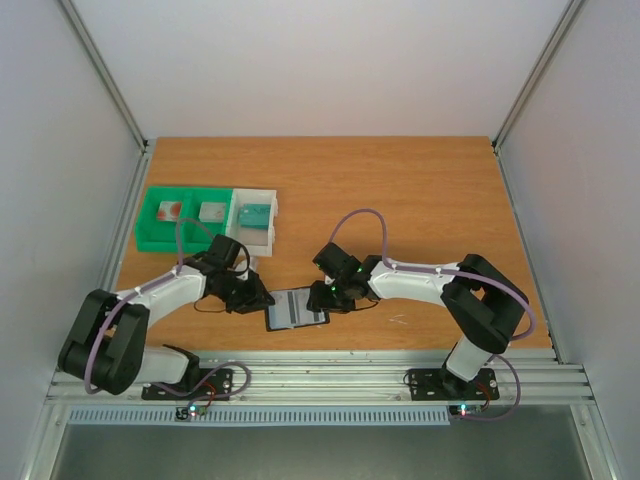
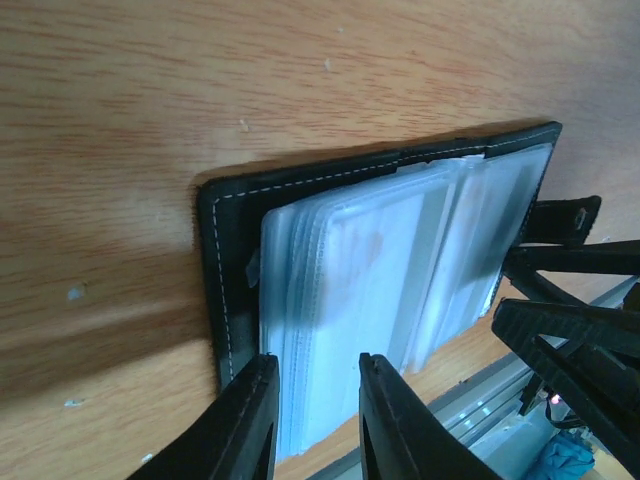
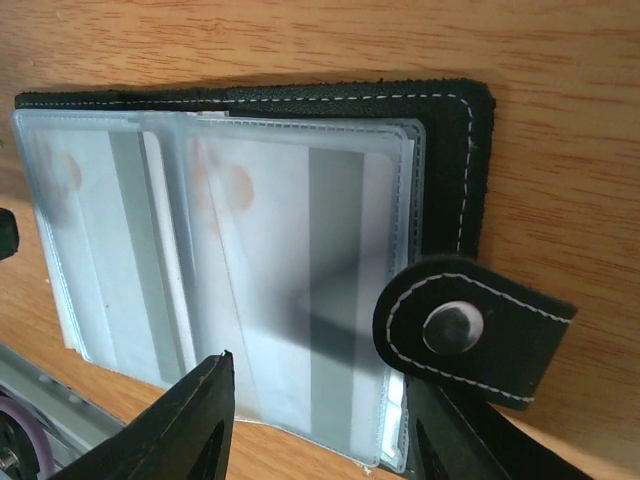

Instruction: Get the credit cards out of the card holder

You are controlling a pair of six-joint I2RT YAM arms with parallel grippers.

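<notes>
The card holder (image 1: 297, 309) lies open and flat near the front edge of the bench (image 1: 400, 190), between the two arms, its clear pockets (image 2: 370, 290) fanned upward. The credit cards (image 3: 300, 280) sit inside, pale grey behind the plastic, none of them out.

The left claw (image 2: 317, 370) is drawn narrow astride the near edge of the pocket stack; whether its fingers bite on anything cannot be told. The right claw (image 3: 325, 390) is spread wide over the opposite page, one finger tucked beneath the clasp tab (image 3: 470, 325), pinching nothing that shows.

The likely trouble is a grip that takes sleeve and card together, or several sleeves at once, so that a pull drags the whole holder instead of freeing a card. With the right claw not clearly pinning the cover, the holder could slide toward the metal rail (image 1: 320, 380) just beside it.

The bench is orange-brown wood grain. A green tray (image 1: 175, 215) and a white tray (image 1: 255, 215) stand side by side at rear left, inside plain white walls.
</notes>
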